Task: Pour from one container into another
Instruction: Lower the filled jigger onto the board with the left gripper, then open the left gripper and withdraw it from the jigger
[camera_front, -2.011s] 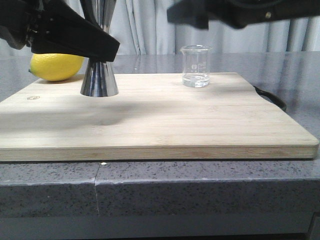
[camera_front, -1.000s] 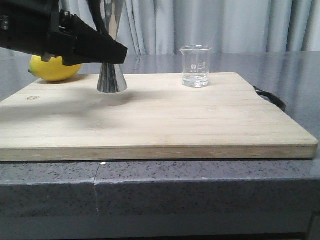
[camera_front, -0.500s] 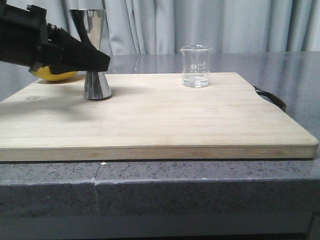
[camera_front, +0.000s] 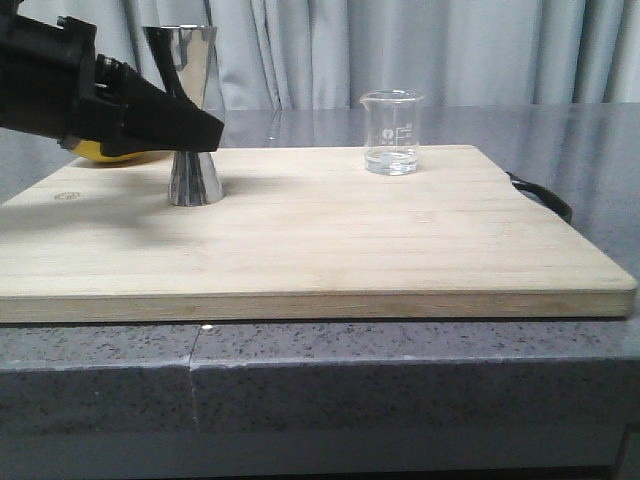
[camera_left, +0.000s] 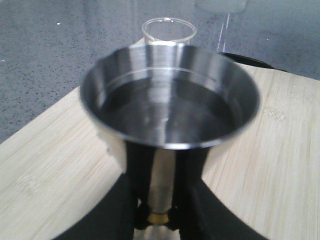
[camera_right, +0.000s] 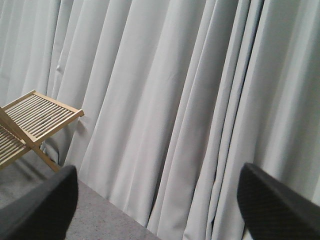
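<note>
Steel jigger (camera_front: 192, 115) stands upright on the wooden board (camera_front: 330, 240), toward the board's 10 o'clock area in the front view. The left gripper (camera_front: 195, 125) is clamped around its narrow waist. A lemon (camera_front: 115, 150) lies behind the gripper, mostly hidden. The glass beaker (camera_front: 391, 132) stands upright toward the board's 1 o'clock edge, well apart from the jigger, with a little clear liquid at its bottom.

Left wrist view: the jigger's (camera_left: 170, 100) open cup fills the frame; black fingers (camera_left: 192, 175) press both sides of the gold-banded waist. The beaker's (camera_left: 168, 31) rim shows beyond it.

Right wrist view: the right gripper (camera_right: 155, 200) is spread wide, holding nothing, facing grey curtains (camera_right: 175, 100) and a wooden rack (camera_right: 30, 125).
</note>
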